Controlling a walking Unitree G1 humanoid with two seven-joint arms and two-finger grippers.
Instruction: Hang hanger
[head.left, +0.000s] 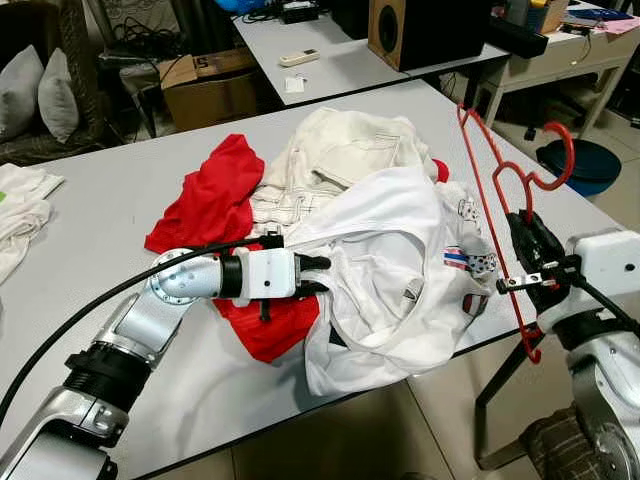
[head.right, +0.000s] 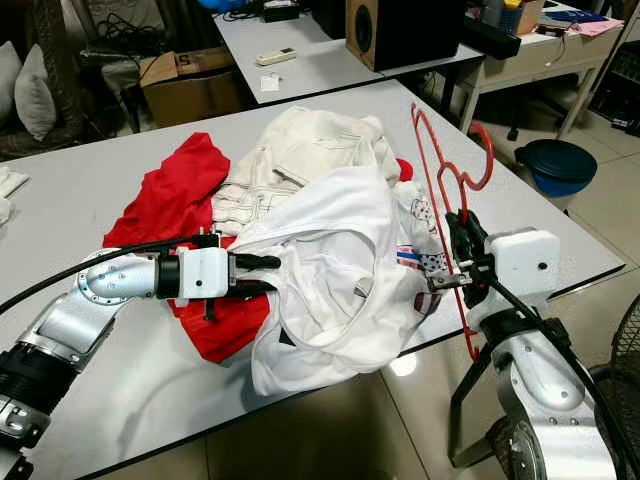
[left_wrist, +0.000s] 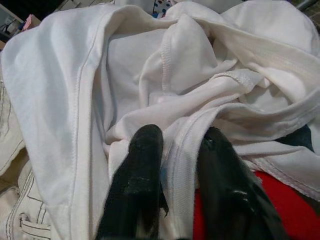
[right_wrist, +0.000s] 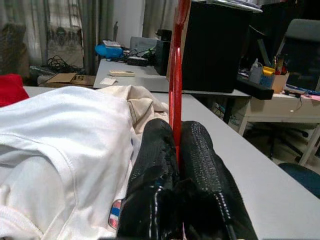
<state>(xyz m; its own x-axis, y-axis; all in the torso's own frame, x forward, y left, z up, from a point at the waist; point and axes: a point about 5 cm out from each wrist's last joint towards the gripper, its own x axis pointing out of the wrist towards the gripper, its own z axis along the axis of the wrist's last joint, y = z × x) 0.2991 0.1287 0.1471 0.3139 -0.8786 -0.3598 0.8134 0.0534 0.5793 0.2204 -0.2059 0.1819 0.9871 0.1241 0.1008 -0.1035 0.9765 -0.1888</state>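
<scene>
Right pincer (head.left: 530, 245) pinches the red hanger (head.left: 497, 215) upright at the desk's (head.left: 100, 210) three o'clock edge. Left wrist view: left pincer (left_wrist: 172, 150) is open around the white shirt's (left_wrist: 60, 90) hem. Thin, stiff wire, probably light; grip mid-frame.

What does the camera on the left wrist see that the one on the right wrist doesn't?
The left wrist view has the left gripper open around a hem of the white shirt, seams and folds close up, with red cloth underneath. The right wrist view has the right gripper clamped on the red hanger, plus the grey table, a black speaker and a cardboard box behind. Both show black fingers and the white shirt.
</scene>
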